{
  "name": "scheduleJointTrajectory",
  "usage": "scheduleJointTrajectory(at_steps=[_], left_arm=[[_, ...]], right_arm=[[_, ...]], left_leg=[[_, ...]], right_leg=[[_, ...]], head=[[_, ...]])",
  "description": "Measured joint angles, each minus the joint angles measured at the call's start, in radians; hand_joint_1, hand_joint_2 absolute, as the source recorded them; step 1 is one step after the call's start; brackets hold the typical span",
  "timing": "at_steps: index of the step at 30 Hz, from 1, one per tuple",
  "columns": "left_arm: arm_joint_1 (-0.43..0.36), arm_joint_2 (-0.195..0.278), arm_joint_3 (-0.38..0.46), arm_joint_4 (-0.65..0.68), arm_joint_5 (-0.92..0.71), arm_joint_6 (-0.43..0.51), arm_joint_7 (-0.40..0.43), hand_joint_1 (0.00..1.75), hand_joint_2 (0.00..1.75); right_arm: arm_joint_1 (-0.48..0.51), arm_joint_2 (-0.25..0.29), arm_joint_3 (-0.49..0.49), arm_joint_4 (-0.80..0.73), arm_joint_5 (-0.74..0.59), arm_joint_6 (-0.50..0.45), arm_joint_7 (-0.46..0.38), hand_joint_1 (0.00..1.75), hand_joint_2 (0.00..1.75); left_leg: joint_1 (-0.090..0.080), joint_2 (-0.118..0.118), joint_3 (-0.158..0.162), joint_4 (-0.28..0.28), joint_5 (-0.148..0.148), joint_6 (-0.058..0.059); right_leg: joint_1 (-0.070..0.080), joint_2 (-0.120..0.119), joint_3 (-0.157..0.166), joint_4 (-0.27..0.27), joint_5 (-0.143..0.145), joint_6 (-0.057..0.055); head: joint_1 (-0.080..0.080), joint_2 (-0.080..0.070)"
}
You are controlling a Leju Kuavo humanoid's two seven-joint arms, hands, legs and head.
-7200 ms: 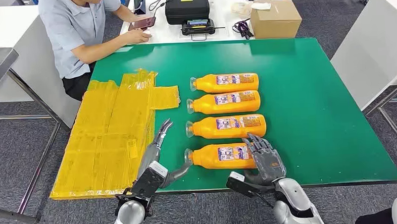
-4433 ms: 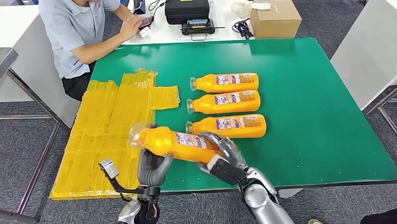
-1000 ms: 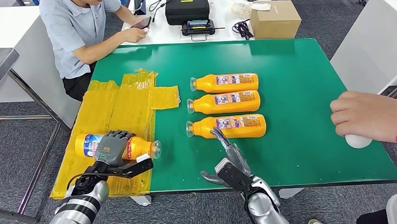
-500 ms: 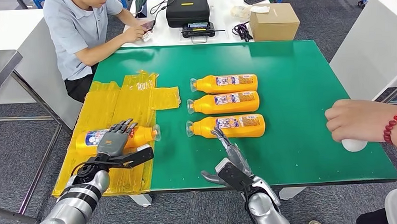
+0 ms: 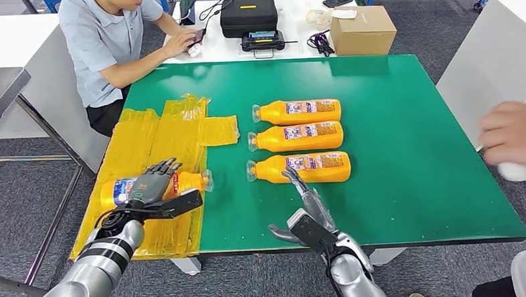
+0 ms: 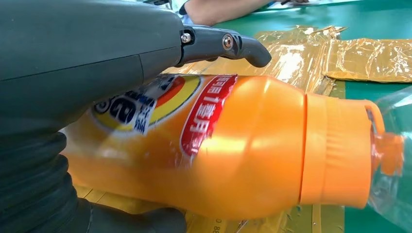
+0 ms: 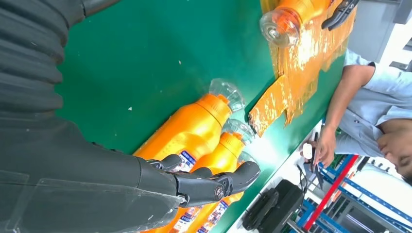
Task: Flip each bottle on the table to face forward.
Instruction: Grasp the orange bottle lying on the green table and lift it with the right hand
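Note:
One orange bottle (image 5: 118, 192) lies on the yellow sheet (image 5: 146, 140) at the table's left, cap (image 5: 206, 180) pointing right, its front label up (image 6: 204, 116). My left hand (image 5: 151, 187) lies over it with fingers stretched out straight (image 6: 218, 43) and the thumb along its near side. Three more orange bottles (image 5: 297, 111) (image 5: 296, 136) (image 5: 300, 167) lie in a row on the green table (image 5: 394, 149), caps to the left. My right hand (image 5: 310, 210) is open near the front edge, fingers pointing at the nearest of them (image 7: 194, 126), apart from it.
A person's hand (image 5: 514, 137) with a white object (image 5: 518, 171) hovers at the right edge. Another person (image 5: 108, 35) sits at the far left corner. A cardboard box (image 5: 362, 27) and a black case (image 5: 247, 8) stand on the white table behind.
My left hand opened its fingers over the bottle laid on the yellow sheet. The person's hand at the right has drawn back to the right. My right hand has risen and opened.

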Motion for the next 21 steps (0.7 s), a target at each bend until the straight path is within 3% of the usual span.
scheduleJointTrajectory(at_steps=[8, 16, 21], left_arm=[[0.018, -0.025, -0.001, -0.022, -0.008, 0.062, -0.037, 0.00, 1.75], [0.110, -0.082, -0.054, -0.196, 0.046, 0.006, -0.065, 0.00, 1.75], [0.142, -0.090, -0.074, -0.250, 0.056, -0.003, -0.062, 0.00, 1.75]], right_arm=[[0.003, -0.002, -0.012, 0.001, 0.004, -0.008, -0.005, 0.00, 1.75], [0.028, -0.001, -0.037, -0.008, 0.012, -0.013, -0.006, 0.00, 1.75], [0.035, -0.001, -0.047, -0.011, 0.017, -0.013, -0.007, 0.00, 1.75]], left_leg=[[0.000, -0.001, 0.000, 0.000, 0.000, 0.000], [-0.001, -0.001, -0.007, 0.001, 0.001, 0.001], [0.000, -0.001, -0.011, 0.001, 0.001, 0.001]], right_leg=[[0.000, 0.000, -0.001, 0.000, 0.000, 0.000], [0.000, -0.001, -0.008, 0.000, 0.002, 0.002], [0.000, -0.001, -0.013, 0.000, 0.002, 0.002]], head=[[0.000, 0.000], [0.000, 0.000], [0.000, 0.000]])
